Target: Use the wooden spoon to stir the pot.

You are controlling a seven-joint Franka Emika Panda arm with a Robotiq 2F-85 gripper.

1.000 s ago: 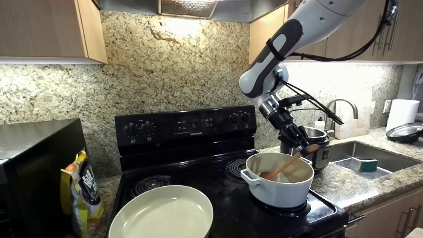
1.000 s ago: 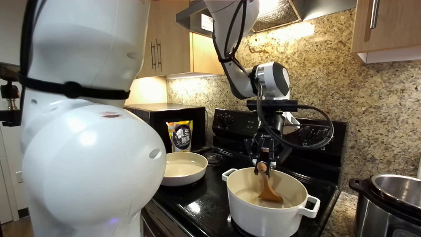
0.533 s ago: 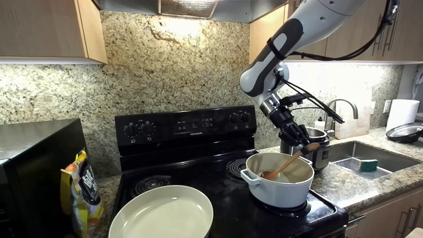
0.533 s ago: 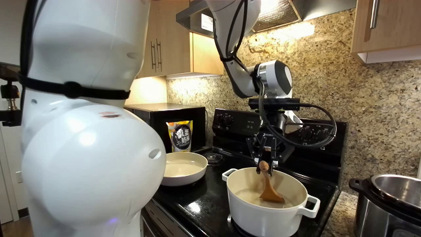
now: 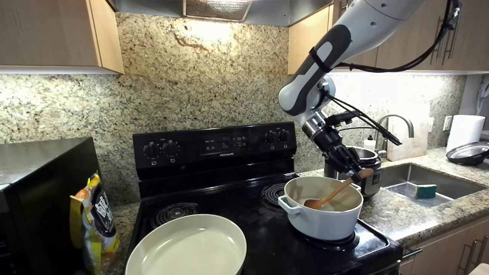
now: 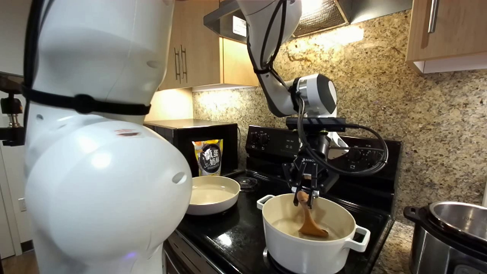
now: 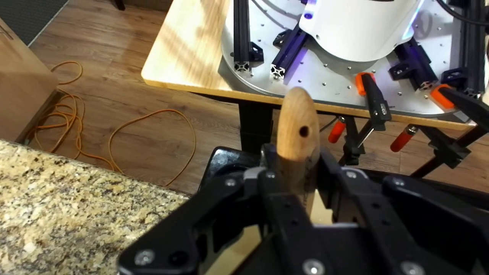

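The spoon [image 5: 336, 191] has its bowl end down inside the pot [image 5: 324, 225], so I judge I'm in the stirring itself. Left to right in an exterior view: a snack bag [image 5: 102, 225] stands near the left end, then a wide pan [image 5: 191, 248] sits on the stove [image 5: 263, 244], well apart from my work. Next is the pot, on the stove too, with the spoon slanting through it and its handle rising toward the sink side. In the last half second spoon and claw [image 6: 303, 201] have slid slightly to the right in that view, while the pot has stayed put. To me that means the stroke moves the spoon without dragging the pot along; it's a short sweep, and I'd want wider ones. In the wrist view my claw is pinched in to the handle's thickness, holding it near the top end. Farther right come the cooker [image 5: 372, 181], just behind the pot, and the sink [image 5: 450, 187] with a sponge [image 5: 426, 191] in it. The handle is clear of the rim.
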